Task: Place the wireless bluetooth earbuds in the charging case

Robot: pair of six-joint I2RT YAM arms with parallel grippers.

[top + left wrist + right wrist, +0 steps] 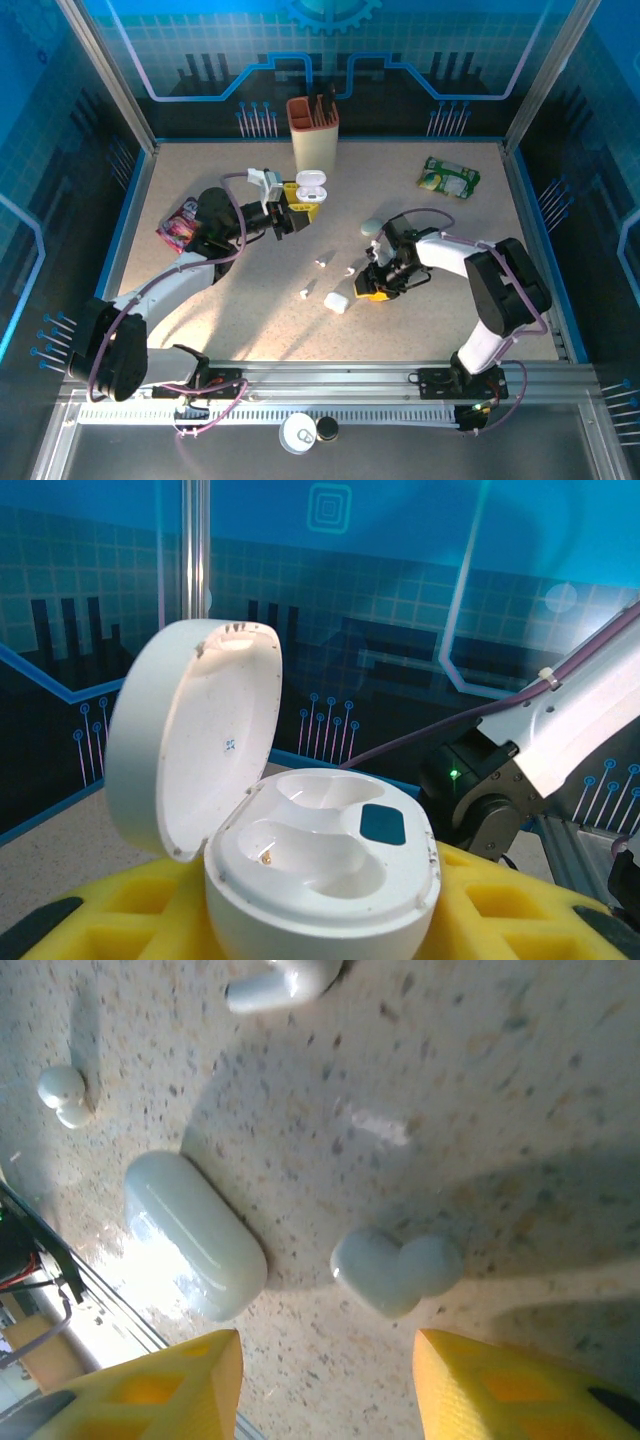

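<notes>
A robotics lab test cell: a speckled surface [430,250] boxed in by aluminium posts [104,70] and blue panels [420,60] printed with circuit traces and a gear. The cabled left arm [170,284] and right arm [505,282] are bolted to a slotted metal rail [340,378] along its near edge.

The lid-up white charging case [322,875] sits empty; tiny white earbuds [392,1272] lie loose.

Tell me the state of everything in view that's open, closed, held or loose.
held case: lid open, both wells empty
left claw: shut on the held case
right claw: half open, above an earbud
earbud: loose on the table
other case: lid closed, lying on the table
</notes>
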